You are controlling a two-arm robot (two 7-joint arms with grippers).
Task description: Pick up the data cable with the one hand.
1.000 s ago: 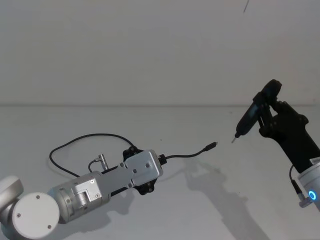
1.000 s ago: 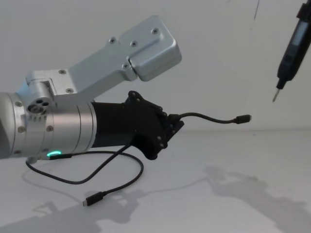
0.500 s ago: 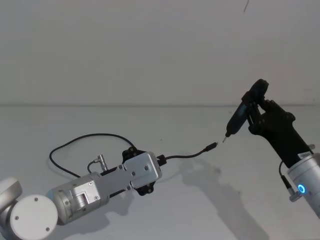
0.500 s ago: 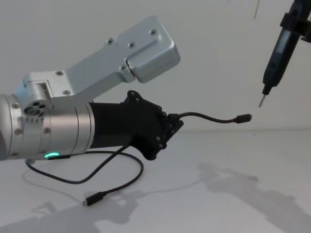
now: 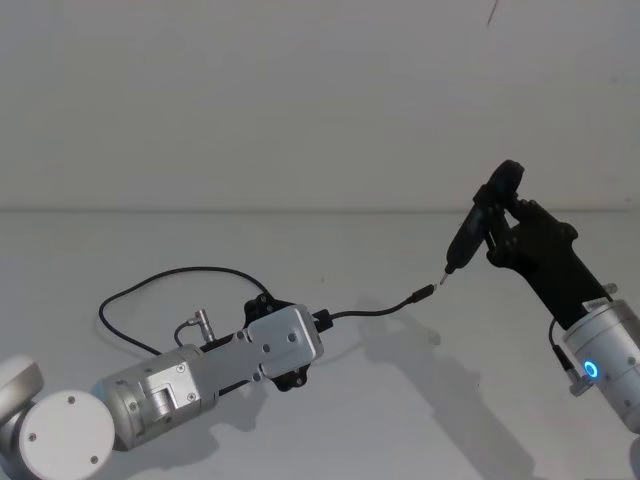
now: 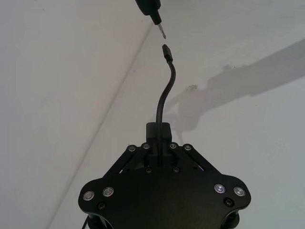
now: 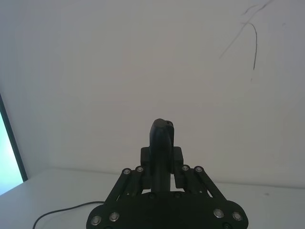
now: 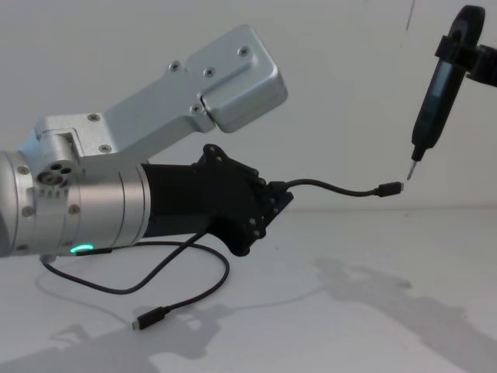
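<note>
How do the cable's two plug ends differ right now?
The cable's front plug is held up in the air, sticking out past the left hand, which is shut on the cable just behind it; the pen tool's metal tip, carried by the right hand, hovers close above it. The back plug lies loose on the table, untouched. Both are small and black.

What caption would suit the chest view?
Left hand holds the data cable off the table while the right arm's pen-shaped tool hovers close above its free plug.
</note>
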